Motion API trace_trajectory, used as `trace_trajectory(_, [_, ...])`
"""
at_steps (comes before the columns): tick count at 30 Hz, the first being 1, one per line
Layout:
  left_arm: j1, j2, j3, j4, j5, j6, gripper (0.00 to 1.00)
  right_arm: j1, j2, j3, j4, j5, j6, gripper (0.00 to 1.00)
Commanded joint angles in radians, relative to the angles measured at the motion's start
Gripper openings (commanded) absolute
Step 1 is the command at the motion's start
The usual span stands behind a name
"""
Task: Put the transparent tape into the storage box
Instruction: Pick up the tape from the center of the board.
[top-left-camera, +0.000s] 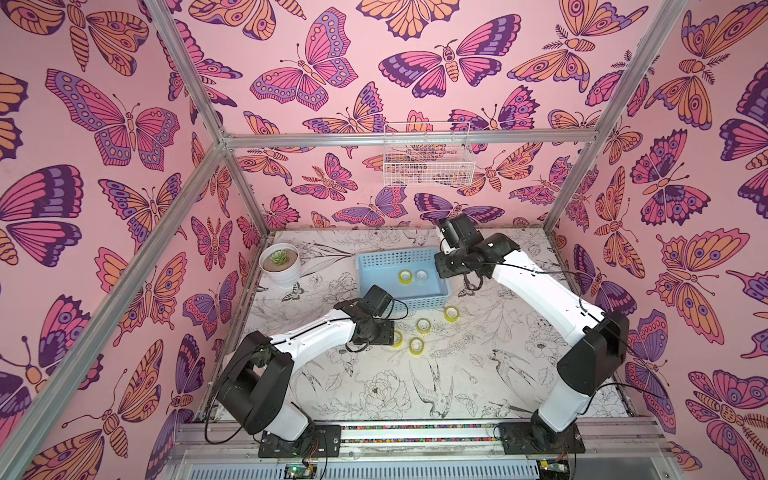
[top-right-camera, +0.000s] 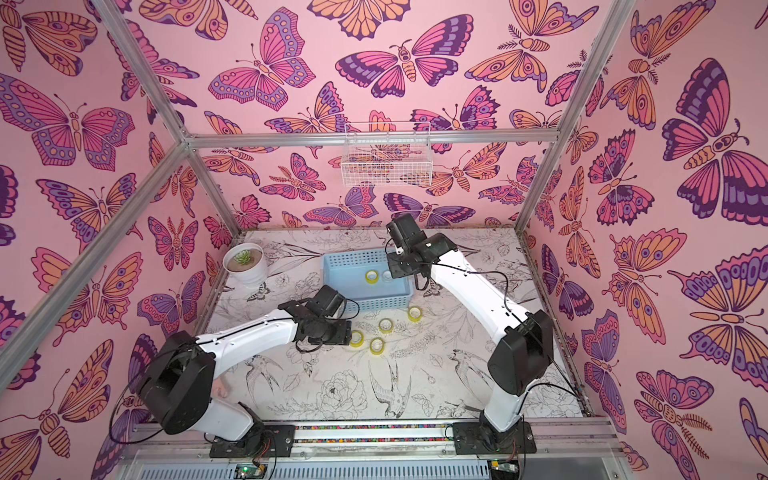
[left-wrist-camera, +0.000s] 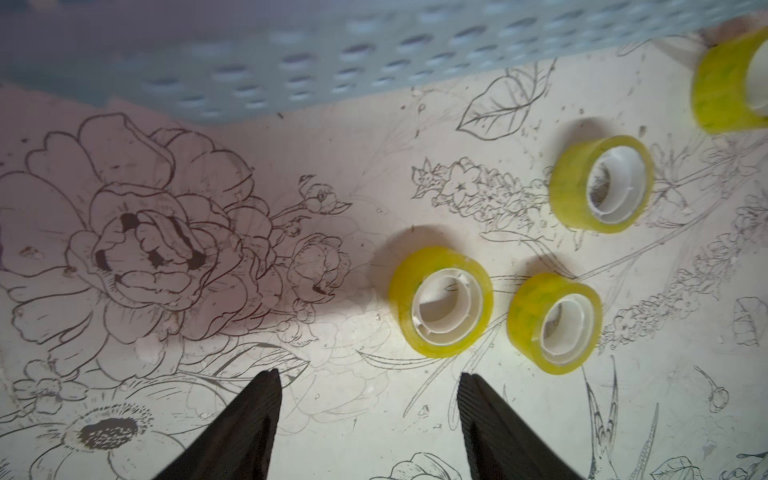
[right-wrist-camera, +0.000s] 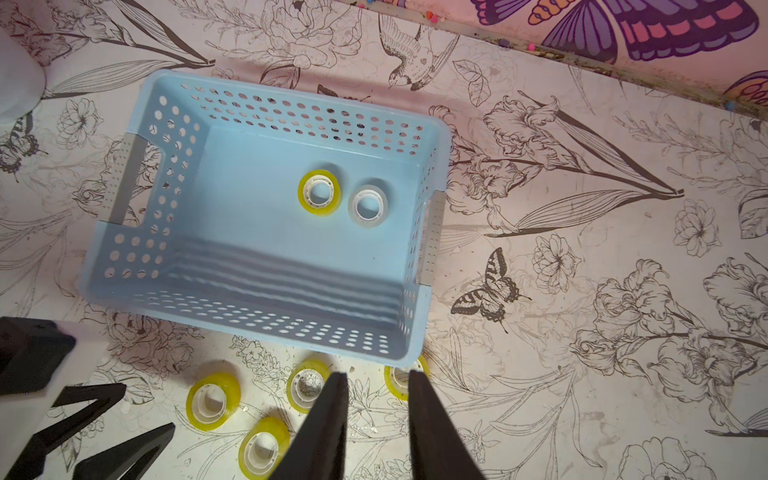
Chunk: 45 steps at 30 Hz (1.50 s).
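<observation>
The left gripper (left-wrist-camera: 369, 374) hangs low over the table (left-wrist-camera: 174, 332) with its jaws spread wide and nothing between them, pointed toward the loose transparent tape on the printed surface. The nearest roll (left-wrist-camera: 441, 302), yellow and lying flat with its hole up, sits just ahead of the fingertips, untouched. A second roll (left-wrist-camera: 555, 324) lies just beside it with a thin gap between. A third roll (left-wrist-camera: 601, 183) is a little farther on, and a fourth roll (left-wrist-camera: 731, 83) rests near the front right corner of the storage box (left-wrist-camera: 332, 62). In a top view the left wrist covers part of the nearest roll (top-left-camera: 398, 340). The box's low perforated front wall stands between these four rolls and its floor. On that floor a yellow roll (right-wrist-camera: 319, 192) and a colourless roll (right-wrist-camera: 368, 205) lie flat side by side, nearly touching, toward the right end. The right gripper (right-wrist-camera: 376, 374) hovers high near that right end, its fingers parted by a narrow gap with nothing in it. In both top views its wrist hides part of the box's right rim. A white plant pot (top-left-camera: 280, 264) with a small succulent stands at the far left corner of the table, well apart from the box. A white wire basket (top-left-camera: 428, 160) hangs on the back wall above.
</observation>
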Motion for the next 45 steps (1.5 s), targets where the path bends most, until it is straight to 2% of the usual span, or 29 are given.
trace_trajectory(1, [-0.011,0.035,0.029,-0.004,-0.031,-0.008,0.73,0.007,-0.043,-0.018,0.019,0.035,0.011,0.29])
trace_trajectory(6, [-0.031,0.115,0.041,0.002,-0.050,-0.017,0.70,0.008,-0.072,-0.045,0.024,0.048,0.005,0.29])
trace_trajectory(10, [-0.033,0.167,0.046,0.018,-0.053,-0.024,0.64,0.008,-0.081,-0.050,0.024,0.055,-0.002,0.28])
trace_trajectory(19, [-0.034,0.210,0.069,0.048,-0.055,-0.024,0.61,0.009,-0.077,-0.046,0.024,0.053,-0.015,0.27])
trace_trajectory(22, [-0.035,0.221,0.067,0.048,-0.051,-0.030,0.55,0.008,-0.076,-0.044,0.021,0.058,-0.018,0.27])
trace_trajectory(27, [-0.040,0.199,0.033,0.048,-0.039,-0.045,0.40,0.006,-0.083,-0.044,0.024,0.069,-0.021,0.26])
trace_trajectory(33, [-0.064,0.162,-0.016,0.047,-0.026,-0.070,0.35,0.006,-0.082,-0.043,0.026,0.067,-0.020,0.26])
trace_trajectory(39, [-0.091,0.123,-0.047,0.039,-0.031,-0.076,0.20,0.006,-0.093,-0.043,0.025,0.069,-0.012,0.25])
trace_trajectory(45, [-0.091,0.081,-0.053,0.027,-0.052,-0.082,0.16,0.006,-0.098,-0.041,0.026,0.067,-0.008,0.25])
